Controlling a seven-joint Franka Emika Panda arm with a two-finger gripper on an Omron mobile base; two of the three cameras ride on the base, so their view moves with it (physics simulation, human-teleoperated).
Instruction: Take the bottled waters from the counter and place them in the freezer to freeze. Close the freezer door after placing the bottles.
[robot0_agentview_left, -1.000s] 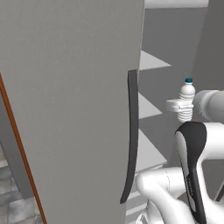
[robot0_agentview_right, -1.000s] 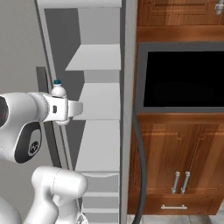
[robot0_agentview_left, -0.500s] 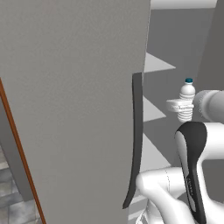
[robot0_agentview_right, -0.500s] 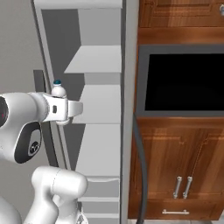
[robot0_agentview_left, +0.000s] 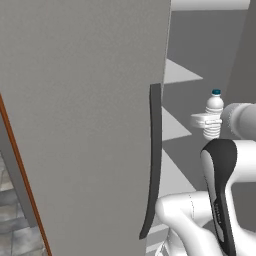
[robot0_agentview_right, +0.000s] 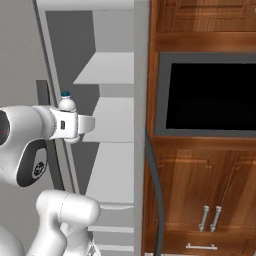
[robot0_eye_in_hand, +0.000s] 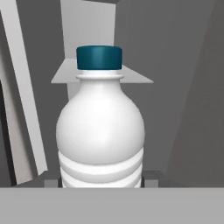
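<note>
My gripper (robot0_agentview_left: 207, 121) is shut on a bottled water (robot0_agentview_left: 215, 111), a white ribbed bottle with a teal cap, held upright in front of the open freezer (robot0_agentview_left: 176, 125). In the right base view the bottled water (robot0_agentview_right: 65, 103) pokes up above the gripper (robot0_agentview_right: 82, 125), level with the middle pale shelf (robot0_agentview_right: 117, 120). Up close in the hand view, the bottled water (robot0_eye_in_hand: 100, 131) stands between the gripper's fingertips (robot0_eye_in_hand: 151, 177), with a freezer shelf (robot0_eye_in_hand: 131, 76) behind it. The freezer door (robot0_agentview_left: 85, 125) stands open at my right; the shut door at my left has its dark bar handle (robot0_agentview_left: 154, 160) facing me. The counter is out of view.
A black wall oven (robot0_agentview_right: 215, 95) sits in brown wooden cabinets (robot0_agentview_right: 200, 200) right of the freezer. The neighbouring door's dark curved handle (robot0_agentview_right: 156, 195) runs down beside the freezer opening. A wooden edge (robot0_agentview_left: 20, 165) shows left of the shut door.
The whole scene has drifted slightly to the right in the left base view and to the left in the right base view, so the camera moved. The bottle stays held in the same place relative to the arm.
</note>
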